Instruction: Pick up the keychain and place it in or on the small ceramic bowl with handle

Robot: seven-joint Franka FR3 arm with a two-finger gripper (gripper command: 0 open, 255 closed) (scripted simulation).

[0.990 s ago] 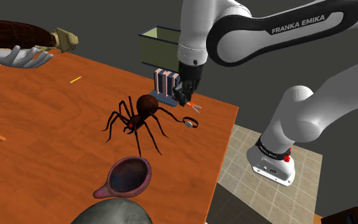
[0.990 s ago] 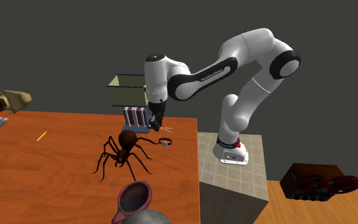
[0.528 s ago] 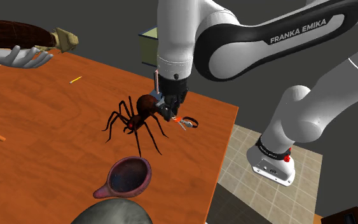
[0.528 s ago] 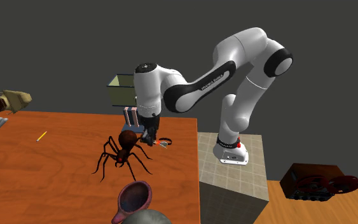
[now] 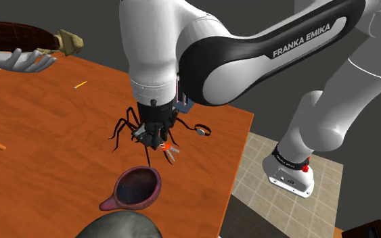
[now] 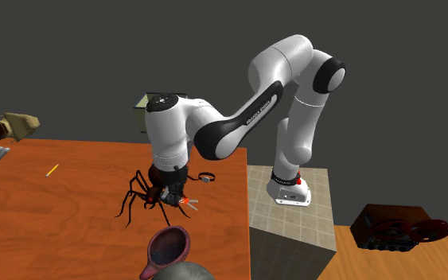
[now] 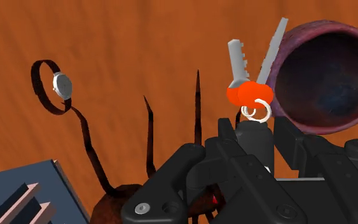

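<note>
The gripper [image 5: 158, 140] pinches the keychain [image 7: 249, 94] by its black fob. The orange fob and two silver keys stick out just past the fingertips, held above the orange-brown table [image 5: 53, 135]. The dark, pink-rimmed bowl [image 7: 274, 76] with handle lies just ahead of the gripper and lower, near the keys. A toy spider [image 7: 114, 203] sits right under the gripper — a wristwatch [image 7: 61, 84] lies on the side away from the bowl.

Orange fob and silver keys on keychain [image 7: 249, 94], mauve-pink bowl [image 7: 323, 76] with blue-black inside, dark brown spider [image 7: 114, 203], streaky orange-brown table [image 5: 47, 128], black-strapped silver-faced watch [image 7: 61, 84], all-black gripper [image 7: 254, 133]
</note>
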